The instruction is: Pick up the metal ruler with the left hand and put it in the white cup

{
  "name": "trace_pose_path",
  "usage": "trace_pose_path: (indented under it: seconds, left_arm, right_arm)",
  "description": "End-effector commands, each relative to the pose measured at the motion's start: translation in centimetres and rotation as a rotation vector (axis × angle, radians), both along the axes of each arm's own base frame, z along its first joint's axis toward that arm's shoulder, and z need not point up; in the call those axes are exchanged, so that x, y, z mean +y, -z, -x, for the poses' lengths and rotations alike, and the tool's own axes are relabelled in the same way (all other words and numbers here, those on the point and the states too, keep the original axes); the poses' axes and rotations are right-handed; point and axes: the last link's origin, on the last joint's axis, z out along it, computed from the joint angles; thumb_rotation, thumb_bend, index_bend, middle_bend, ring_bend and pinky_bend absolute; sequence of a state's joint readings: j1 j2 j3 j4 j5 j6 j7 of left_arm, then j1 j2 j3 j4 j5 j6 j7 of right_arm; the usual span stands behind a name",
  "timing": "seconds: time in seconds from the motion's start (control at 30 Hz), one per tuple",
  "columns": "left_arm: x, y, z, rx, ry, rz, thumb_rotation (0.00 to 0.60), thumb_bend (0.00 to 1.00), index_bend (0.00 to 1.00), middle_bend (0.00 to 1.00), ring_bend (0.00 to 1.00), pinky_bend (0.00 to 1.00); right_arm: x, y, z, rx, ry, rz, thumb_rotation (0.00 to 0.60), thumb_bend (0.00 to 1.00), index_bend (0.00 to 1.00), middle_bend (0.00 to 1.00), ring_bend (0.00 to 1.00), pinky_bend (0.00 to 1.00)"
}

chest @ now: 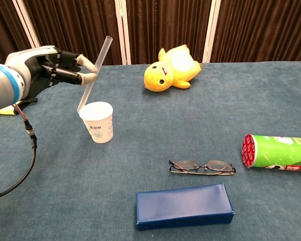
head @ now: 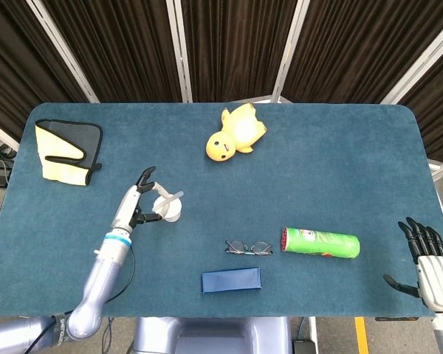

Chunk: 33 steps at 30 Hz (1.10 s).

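My left hand (chest: 47, 68) (head: 139, 206) pinches the metal ruler (chest: 94, 73) between thumb and fingers. The ruler is a thin silver strip, tilted steeply, with its lower end just above the left rim of the white cup (chest: 97, 122). In the head view the ruler (head: 167, 199) crosses over the white cup (head: 167, 207). The cup stands upright on the blue table (head: 317, 162). My right hand (head: 430, 264) hangs at the table's near right corner, fingers spread, holding nothing.
A yellow plush duck (head: 234, 133) lies behind the cup. Glasses (head: 248, 248), a blue case (head: 231, 279) and a green can (head: 320, 243) lying on its side are to the cup's right. A yellow and grey glove (head: 67, 151) lies at the far left.
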State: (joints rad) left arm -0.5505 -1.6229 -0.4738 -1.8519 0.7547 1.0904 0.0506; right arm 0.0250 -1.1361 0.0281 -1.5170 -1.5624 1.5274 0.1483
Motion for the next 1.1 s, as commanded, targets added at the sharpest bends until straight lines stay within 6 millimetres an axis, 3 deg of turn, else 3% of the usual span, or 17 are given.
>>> trace_pose_path:
  seconds: [0.03,0.37,0.83,1.1]
  left_arm:
    - [0.5,0.4,-0.6,-0.033,0.018,-0.007,0.6,0.43,0.56,0.01,0.0,0.0]
    - [1.1,1.6,-0.9,-0.071,0.035,0.024,0.6,0.43,0.56,0.01,0.0,0.0]
    - [1.0,3.2,0.9,-0.093,0.043,0.08,0.6,0.43,0.56,0.01,0.0,0.0]
    - [0.9,2.8,2.8,-0.113,0.02,0.059,0.6,0.38,0.45,0.0,0.0,0.0]
  right_arm:
    - [0.0,0.0,0.0,0.0,0.0,0.0,0.6,0.07,0.0,0.0,0.0,0.0]
    - [-0.1,0.0,0.0,0.001,0.001,-0.001,0.6,0.08,0.0,0.0,0.0,0.0]
    - [-0.1,0.0,0.0,0.001,0.002,0.0,0.6,0.08,0.0,0.0,0.0,0.0]
    - [-0.1,0.0,0.0,0.001,0.001,0.001,0.6,0.08,0.0,0.0,0.0,0.0]
